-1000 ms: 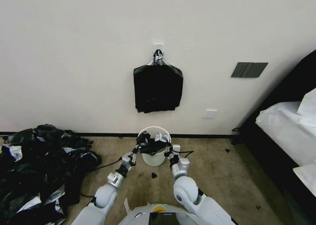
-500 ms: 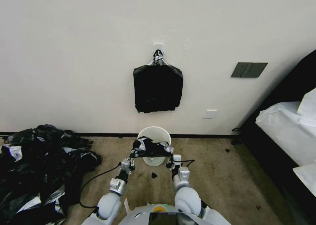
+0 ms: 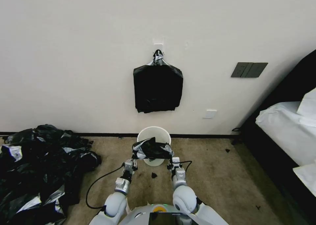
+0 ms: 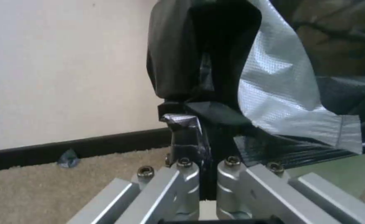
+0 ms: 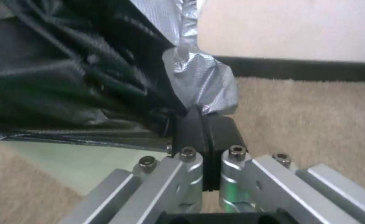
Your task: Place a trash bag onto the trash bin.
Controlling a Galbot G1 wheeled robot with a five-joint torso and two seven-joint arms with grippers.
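Observation:
The cream-white trash bin (image 3: 153, 131) stands on the carpet against the wall. The black trash bag (image 3: 152, 149) is stretched in front of the bin's near side, covering the near part of its mouth and its near rim. My left gripper (image 3: 134, 157) is shut on the bag's left end, and my right gripper (image 3: 171, 158) is shut on its right end. In the left wrist view the left gripper (image 4: 203, 124) pinches crumpled film of the trash bag (image 4: 274, 93). In the right wrist view the right gripper (image 5: 201, 124) clamps a fold of the trash bag (image 5: 87, 77).
A big heap of black bags (image 3: 39, 165) lies on the carpet at the left. A flat black bundle (image 3: 158, 88) hangs from a wall hook above the bin. A bed (image 3: 286, 129) lies on the right. A cable (image 3: 98, 182) and a black scrap (image 3: 153, 175) are on the carpet.
Both arms have moved down, bringing the bag lower at the bin's near rim. Both grippers stay shut on it.

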